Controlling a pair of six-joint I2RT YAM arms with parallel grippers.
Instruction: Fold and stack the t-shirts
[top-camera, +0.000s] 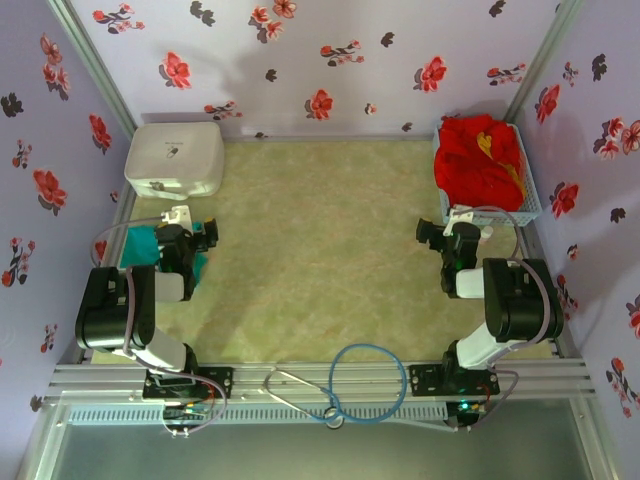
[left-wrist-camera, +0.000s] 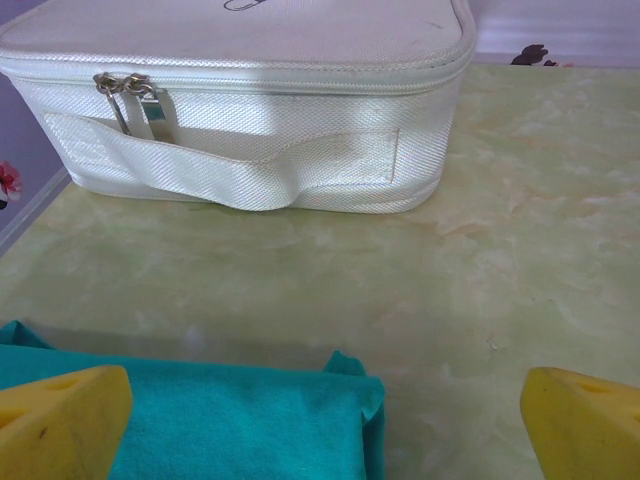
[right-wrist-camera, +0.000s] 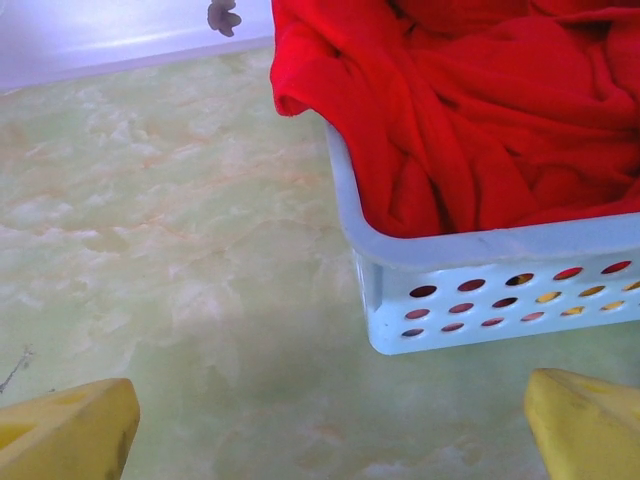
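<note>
**Inspector:** Fingers (left-wrist-camera: 60, 420) of left gripper (left-wrist-camera: 320, 430)?

**Recorder:** Yellow, spread wide, gripping nothing. Poised low over far edge of folded teal t-shirt (left-wrist-camera: 230, 420) at left side of table (top-camera: 320, 240). White zip case (left-wrist-camera: 250, 100) beyond, apart from the cloth.

**Inspector:** And right gripper (right-wrist-camera: 330, 435)?

**Recorder:** Likewise spread wide, empty. Held above bare table, just short of pale blue basket (right-wrist-camera: 480, 255).

**Inspector:** Status of red t-shirts (right-wrist-camera: 480, 120)?

**Recorder:** Heaped unfolded in basket at far right corner, one fold draped over its rim. Yellow mark (top-camera: 490, 145) noted on top of heap from overhead view. Number of shirts in heap: cannot tell.
</note>
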